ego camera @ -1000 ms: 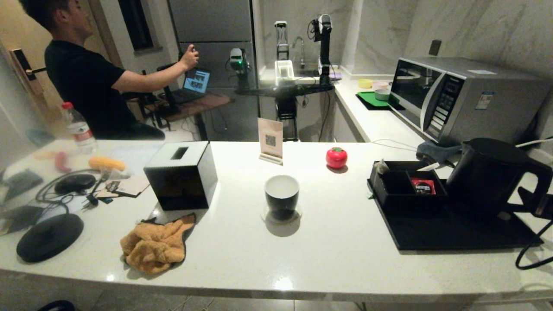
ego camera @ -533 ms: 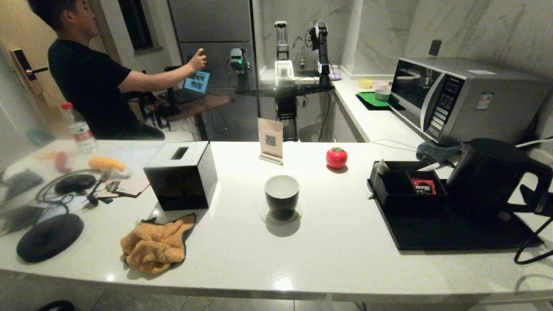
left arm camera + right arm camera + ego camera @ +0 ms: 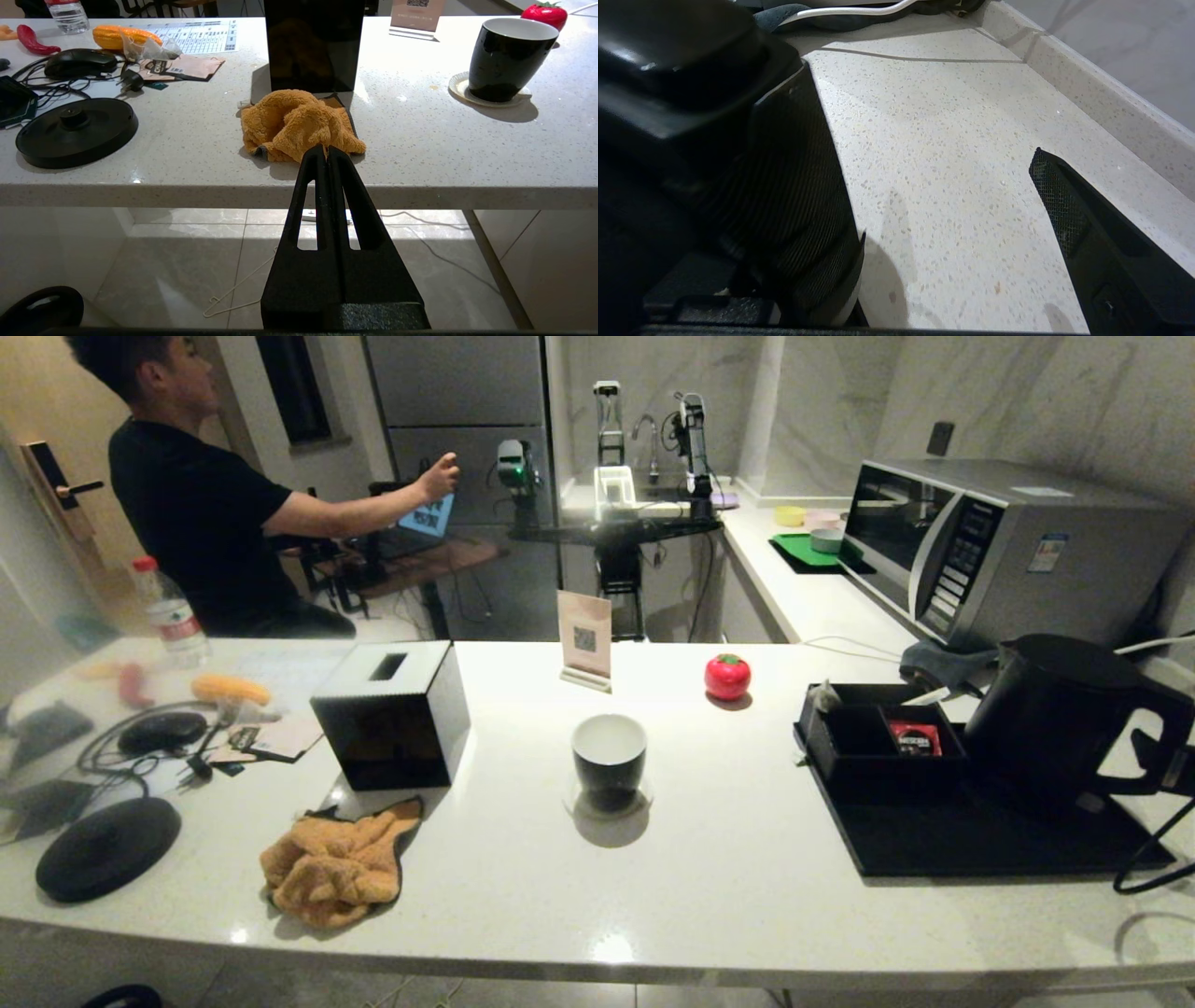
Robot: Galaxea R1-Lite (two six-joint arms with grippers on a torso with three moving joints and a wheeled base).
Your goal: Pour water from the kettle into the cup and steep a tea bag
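Right pincer point(image 3: 948, 196) spread wide, nothing gripped, nudged closer vs a sec ago, just beside handle of kettle point(image 3: 1055, 709). Left pincer point(image 3: 327, 154) clenched, parked below surface point(image 3: 747, 859) edge. Kettle matte black, upright on black tray point(image 3: 980, 845) w/ compartment box point(image 3: 878, 737). Cup point(image 3: 609, 753) mid-surface, white inside. Orange cloth point(image 3: 336, 863) front-left; microwave point(image 3: 990, 546) behind.

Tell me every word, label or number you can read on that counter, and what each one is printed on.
None reads cleanly.
Tan stand-up card: a QR code only, its pattern blurred.
Square red-and-black packet in the low black compartment box: white lettering, too small to read.
Brown paper sachet: a logo, blurred.
White printed sheet: a grid of tiny print, unreadable.
Silver microwave: a sticker and button labels, too small to read.
Clear water bottle: label illegible.
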